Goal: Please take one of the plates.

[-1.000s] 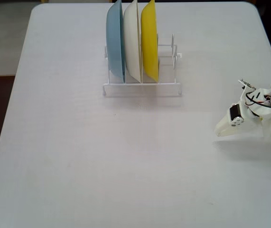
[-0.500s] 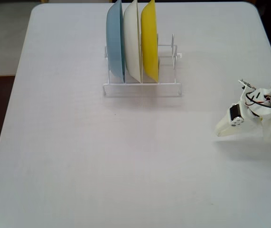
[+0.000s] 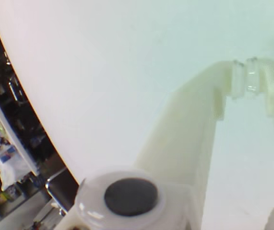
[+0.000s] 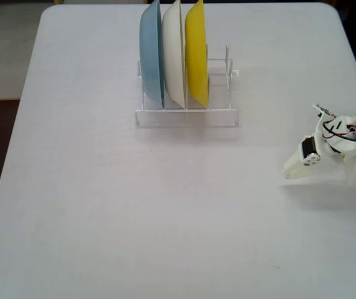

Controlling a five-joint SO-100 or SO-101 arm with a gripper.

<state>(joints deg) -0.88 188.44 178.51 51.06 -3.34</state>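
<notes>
On white table (image 4: pixel 103 205), white wire rack (image 4: pixel 187 112) stands near far edge, holding three upright plates: blue plate (image 4: pixel 151 53), white plate (image 4: pixel 174 53), yellow plate (image 4: pixel 196 53), left to right in fixed view; no orange plate visible. Arm (image 4: pixel 336 149) folded at right edge, well apart from rack. Wrist view shows gripper (image 3: pixel 244 76): fingertips pressed together, nothing between, over bare table; rack outside that view

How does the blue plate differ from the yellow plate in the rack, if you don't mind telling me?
In the fixed view, the blue plate is pale blue, while the yellow plate is bright yellow. The blue plate stands at the left end of the white wire rack; the yellow plate stands rightmost of the three, with empty slots to its right. Both stand on edge, look about the same size, and flank the white plate.
</notes>
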